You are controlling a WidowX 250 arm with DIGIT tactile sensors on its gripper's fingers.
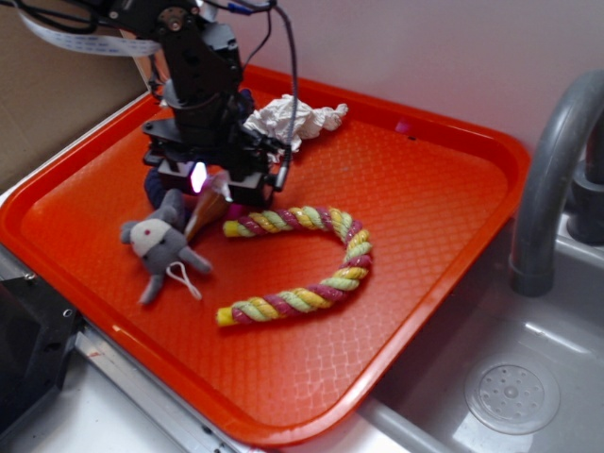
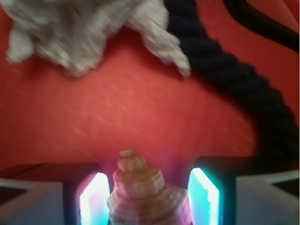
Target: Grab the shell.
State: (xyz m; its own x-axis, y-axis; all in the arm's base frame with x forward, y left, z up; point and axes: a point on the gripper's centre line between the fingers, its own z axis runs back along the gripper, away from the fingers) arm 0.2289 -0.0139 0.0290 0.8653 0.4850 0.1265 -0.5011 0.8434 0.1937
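Observation:
The shell (image 1: 208, 209) is a tan cone tapering to a cream point. It hangs slanted under my gripper (image 1: 213, 192), wide end up and point down-left toward the orange tray (image 1: 425, 189). In the wrist view the shell (image 2: 143, 190) fills the gap between the glowing pads (image 2: 95, 199), its tip pointing away from the camera. Both pads press its wide part, so my gripper (image 2: 149, 199) is shut on it. I cannot tell whether the tip touches the tray.
A grey plush mouse (image 1: 156, 241) lies just left of the shell. A dark blue rope (image 2: 225, 75) curves beside it. A striped rope toy (image 1: 302, 260), crumpled white paper (image 1: 293, 118) and a faucet (image 1: 552, 179) are nearby.

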